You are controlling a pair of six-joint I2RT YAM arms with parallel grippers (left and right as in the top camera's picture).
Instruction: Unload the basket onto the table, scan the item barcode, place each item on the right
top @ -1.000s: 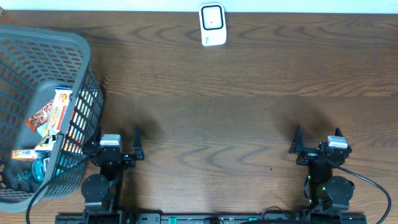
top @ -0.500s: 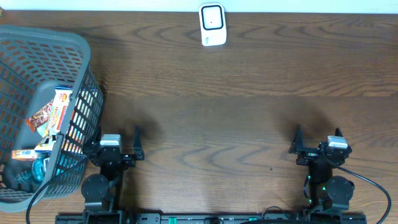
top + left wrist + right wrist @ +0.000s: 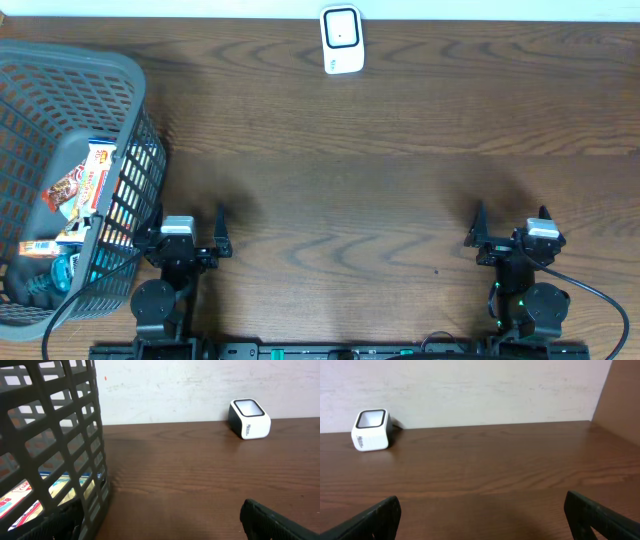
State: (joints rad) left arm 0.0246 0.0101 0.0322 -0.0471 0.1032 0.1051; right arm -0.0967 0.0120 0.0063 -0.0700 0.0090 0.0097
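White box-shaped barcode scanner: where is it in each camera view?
Overhead: white box-shaped barcode scanner top centre, at the far edge.
Left wrist: scanner upper right, by the pale wall.
Right wrist: scanner upper left, by the wall.
Shared landmark: dark wooden table meeting that wall.

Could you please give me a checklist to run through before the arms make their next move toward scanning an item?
1. Left tool open and empty: ok.
2. Right tool open and empty: ok.
3. Scanner in view with nothing blocking it: ok.
4. Items lie in the basket: ok.
5. An item out of the basket, ready for scanning: not ok.
6. Barcode side of any item visible: cannot tell.
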